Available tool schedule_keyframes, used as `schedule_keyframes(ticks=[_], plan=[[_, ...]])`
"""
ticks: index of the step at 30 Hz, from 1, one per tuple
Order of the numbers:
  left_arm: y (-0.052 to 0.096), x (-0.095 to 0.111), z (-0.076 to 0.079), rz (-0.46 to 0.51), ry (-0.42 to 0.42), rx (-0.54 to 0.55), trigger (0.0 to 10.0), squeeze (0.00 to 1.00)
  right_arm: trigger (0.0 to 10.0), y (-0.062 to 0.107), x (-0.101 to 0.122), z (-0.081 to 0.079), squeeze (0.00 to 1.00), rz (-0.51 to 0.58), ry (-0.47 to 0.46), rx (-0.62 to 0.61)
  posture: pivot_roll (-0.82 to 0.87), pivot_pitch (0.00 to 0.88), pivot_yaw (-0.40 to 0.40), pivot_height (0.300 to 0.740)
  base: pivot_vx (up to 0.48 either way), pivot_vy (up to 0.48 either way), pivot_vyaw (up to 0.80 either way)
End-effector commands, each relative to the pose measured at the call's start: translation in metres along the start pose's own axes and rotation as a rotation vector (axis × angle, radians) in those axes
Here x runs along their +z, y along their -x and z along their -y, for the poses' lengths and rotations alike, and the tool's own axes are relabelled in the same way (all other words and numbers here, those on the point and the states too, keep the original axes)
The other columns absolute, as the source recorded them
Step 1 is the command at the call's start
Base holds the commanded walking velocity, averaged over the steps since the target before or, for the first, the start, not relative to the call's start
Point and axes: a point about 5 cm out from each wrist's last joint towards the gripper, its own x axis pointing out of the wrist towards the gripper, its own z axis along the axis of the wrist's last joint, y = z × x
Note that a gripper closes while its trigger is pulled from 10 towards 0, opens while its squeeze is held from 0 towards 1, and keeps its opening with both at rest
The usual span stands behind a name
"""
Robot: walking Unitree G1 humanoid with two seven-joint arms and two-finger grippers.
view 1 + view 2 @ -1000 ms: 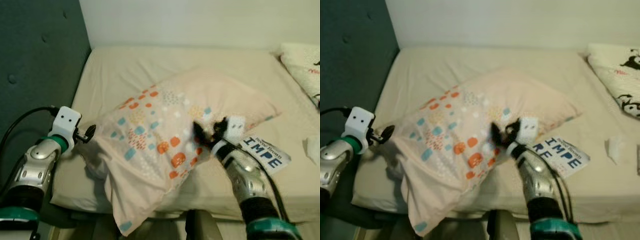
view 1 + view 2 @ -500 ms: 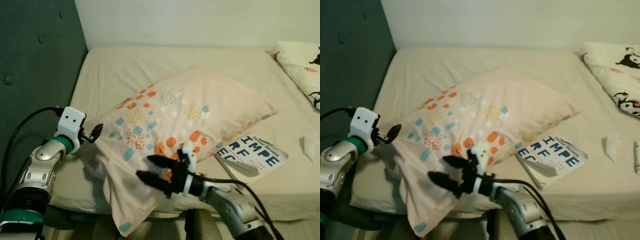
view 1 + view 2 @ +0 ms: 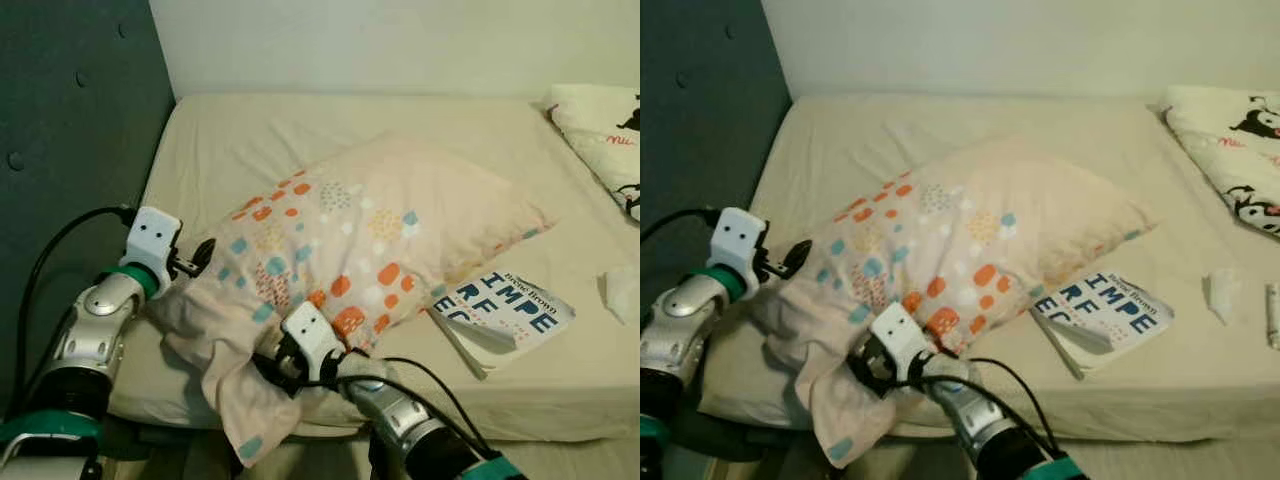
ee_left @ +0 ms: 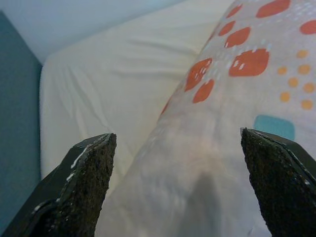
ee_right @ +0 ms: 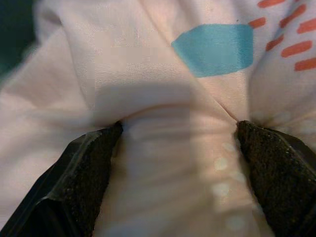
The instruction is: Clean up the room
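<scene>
A pale pink pillow (image 3: pixel 370 230) with orange, blue and white spots lies slantwise on the bed, and its near corner hangs over the bed's front edge. My left gripper (image 3: pixel 203 252) is at the pillow's left corner. It is open, with nothing between its spread fingers. My right gripper (image 3: pixel 268 368) is pushed into the drooping front corner, open, and the fabric (image 5: pixel 173 148) bunches between its fingers (image 5: pixel 84 173). A book (image 3: pixel 508 310) printed with large blue letters lies by the pillow's right end.
The cream mattress (image 3: pixel 300 130) has a dark blue padded wall (image 3: pixel 70 110) along its left side. A white quilt with black figures (image 3: pixel 605 130) lies at the far right corner, and a crumpled tissue (image 3: pixel 622 293) sits right of the book.
My right arm left the pillow's right side beside the book, swung down and left, and now presses into the hanging front corner. The left gripper edged in against the pillow's left corner.
</scene>
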Motion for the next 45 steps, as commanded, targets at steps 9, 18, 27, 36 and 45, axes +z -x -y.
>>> schedule_keyframes(ticks=[9, 18, 27, 36, 45], plan=[[0.004, -0.009, 0.002, -0.027, -0.009, -0.008, 10.0, 0.00, 10.0, 0.007, -0.028, 0.013, 0.00, -0.127, 0.031, -0.096, 0.18, 0.075, 0.019, 0.575, 0.000, 0.000, 0.00], [0.009, -0.016, -0.004, -0.053, -0.013, 0.009, 10.0, 0.00, 10.0, 0.116, -0.065, 0.167, 0.00, -0.365, -0.038, -0.681, 0.18, 0.082, 0.015, 0.575, 0.000, 0.000, 0.00], [0.013, -0.021, 0.009, -0.056, -0.003, -0.042, 10.0, 0.00, 10.0, 0.151, -0.034, 0.210, 0.00, -0.177, -0.033, -0.942, 0.18, 0.083, 0.011, 0.575, 0.000, 0.000, 0.00], [0.016, -0.023, 0.009, -0.062, 0.002, -0.039, 10.0, 0.00, 10.0, 0.164, 0.005, 0.230, 0.00, 0.078, -0.137, -0.887, 0.18, 0.089, 0.006, 0.575, 0.000, 0.000, 0.00], [0.017, -0.032, 0.014, -0.101, 0.007, -0.041, 10.0, 0.00, 10.0, 0.141, -0.019, 0.076, 0.00, -0.046, -0.164, 0.401, 0.17, 0.090, 0.010, 0.575, 0.000, 0.000, 0.00]])
